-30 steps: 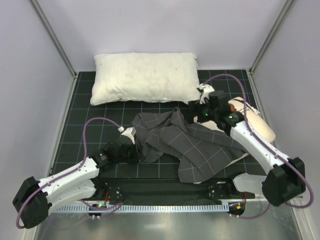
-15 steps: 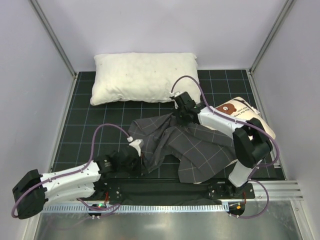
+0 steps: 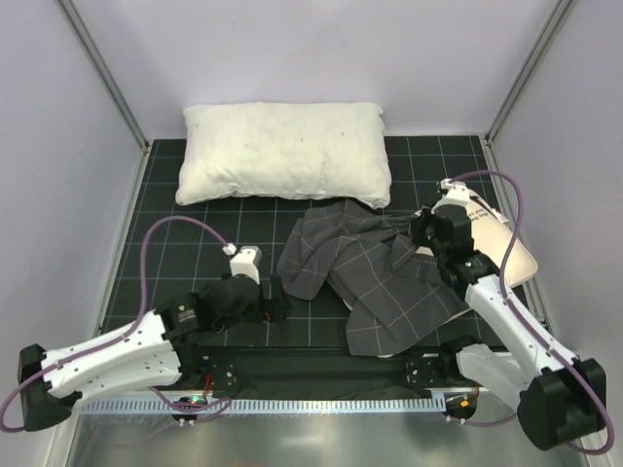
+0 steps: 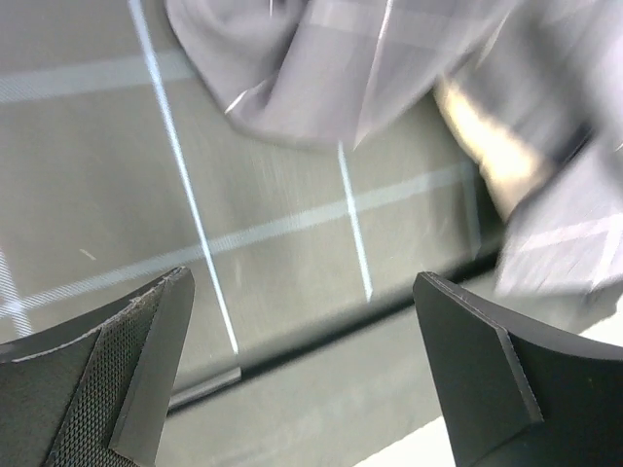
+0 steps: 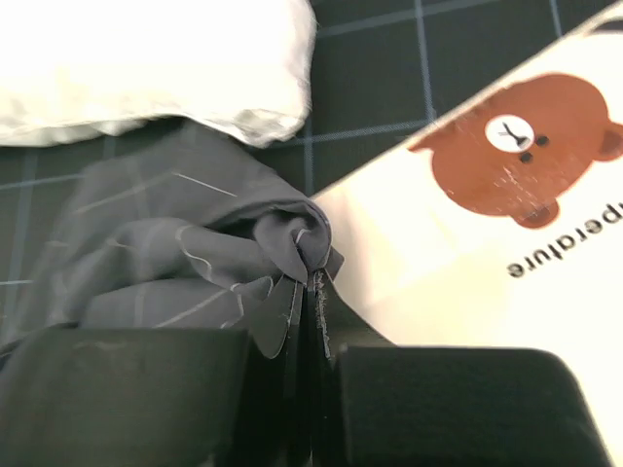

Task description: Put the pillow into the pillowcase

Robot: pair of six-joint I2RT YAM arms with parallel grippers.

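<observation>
The dark grey grid-patterned pillowcase [image 3: 375, 277] lies crumpled mid-table. Its right part covers part of the cream pillow [image 3: 508, 251], whose bear-face print [image 5: 516, 146] shows in the right wrist view. My right gripper [image 3: 421, 233] is shut on a bunched fold of the pillowcase [image 5: 195, 243] at the pillow's edge [image 5: 428, 253], its fingertips [image 5: 313, 292] pressed together on the cloth. My left gripper [image 3: 276, 295] stands open just left of the pillowcase's near-left corner, with nothing between its fingers [image 4: 146, 341]. That corner of the pillowcase [image 4: 321, 68] lies ahead of it, blurred.
A larger plain white pillow [image 3: 282, 151] lies along the back of the black gridded mat [image 3: 195, 243], its corner close to the pinched fold [image 5: 146, 58]. White walls close in the table on three sides. The arm bases and a metal rail [image 3: 321, 401] line the near edge.
My left gripper has let go of the pillowcase, opened and drawn back. My right gripper shut on a fold of the pillowcase and pulled it to the right, shifting the cloth that way.
</observation>
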